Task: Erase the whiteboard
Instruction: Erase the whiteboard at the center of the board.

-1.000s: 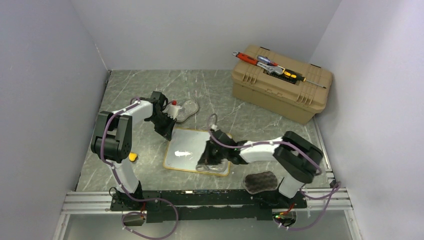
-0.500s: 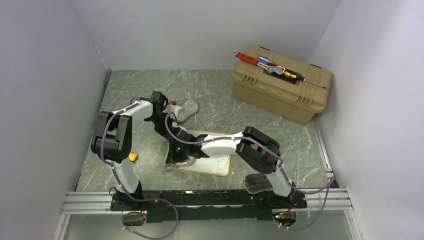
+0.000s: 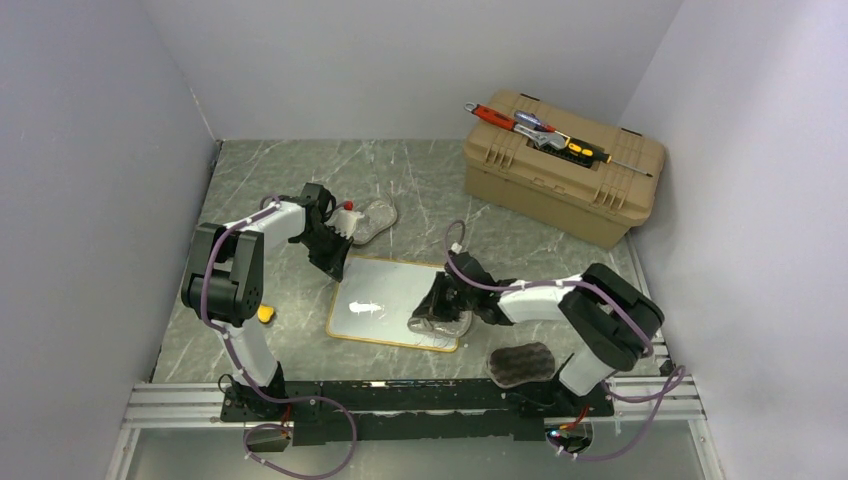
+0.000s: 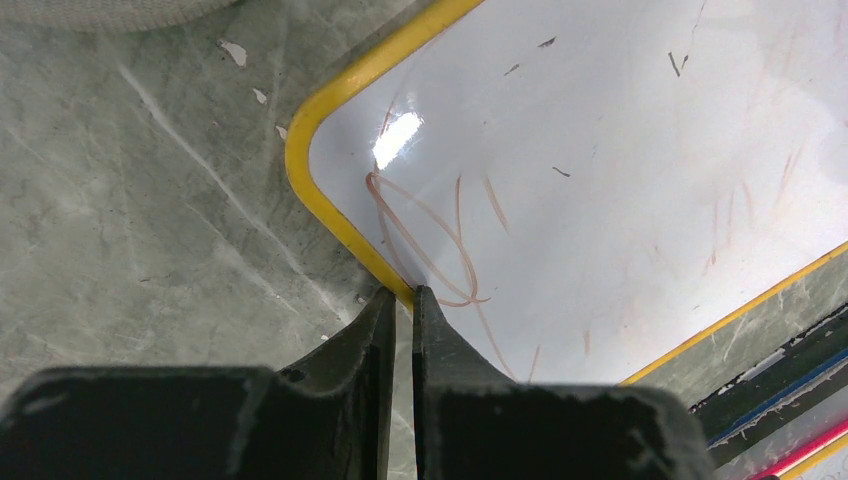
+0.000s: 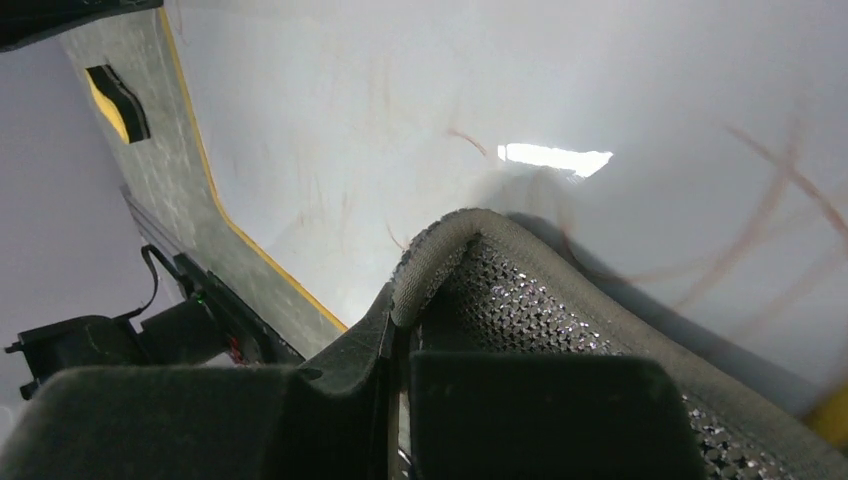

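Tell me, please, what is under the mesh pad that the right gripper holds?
Under the mesh pad lies the whiteboard, its right part. Faint reddish strokes show beside the pad. Whether marks lie beneath it cannot be seen: the pad covers that patch.

Nothing legible shows in any view. The glossy white rectangular board with the thin yellow frame [image 4: 600, 150] carries only faint reddish-brown loops and short strokes just ahead of the left pincer [image 4: 403, 293]; they form no letters or numbers. The grey mesh pad [image 5: 520, 300] at the right pincer [image 5: 400, 335] bears no print. The tan plastic toolbox [image 3: 560, 180], well beyond both pincers, shows no label that can be made out. The handles of the tools [image 3: 540, 132] lying on its lid are too small to tell.
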